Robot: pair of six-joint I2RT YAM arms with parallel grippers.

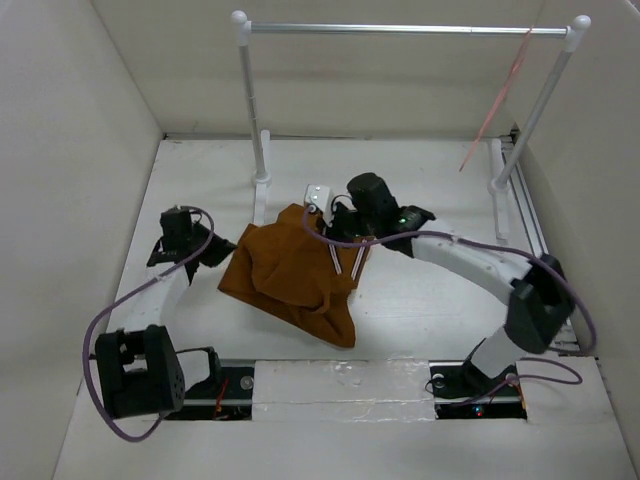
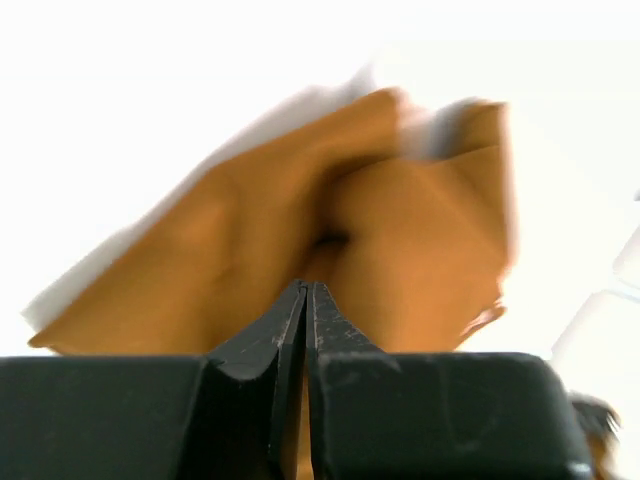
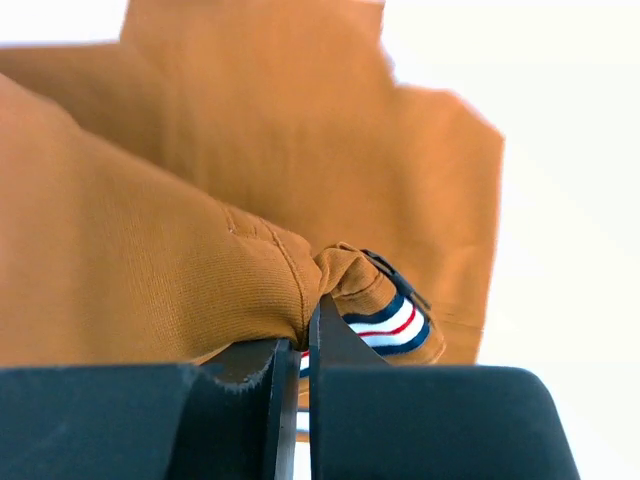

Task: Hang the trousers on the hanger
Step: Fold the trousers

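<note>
Grasp step, I'd say: right gripper clamps striped waistband of rust-brown cloth trousers; left gripper is shut, empty, near opposite edge. Well beyond right gripper, thin pink wire hanger hangs on silver metal rail. Next: lift with right gripper, carry there.

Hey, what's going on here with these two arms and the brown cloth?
Only the right arm is gripping the trousers, which lie bunched on the table. The left tool is shut and empty by the cloth at its left edge, and the right tool is pinching it beside the striped waistband. The pink hanger hangs tilted from the rail at the far right, apart from the trousers, so they are not on it yet.
</note>
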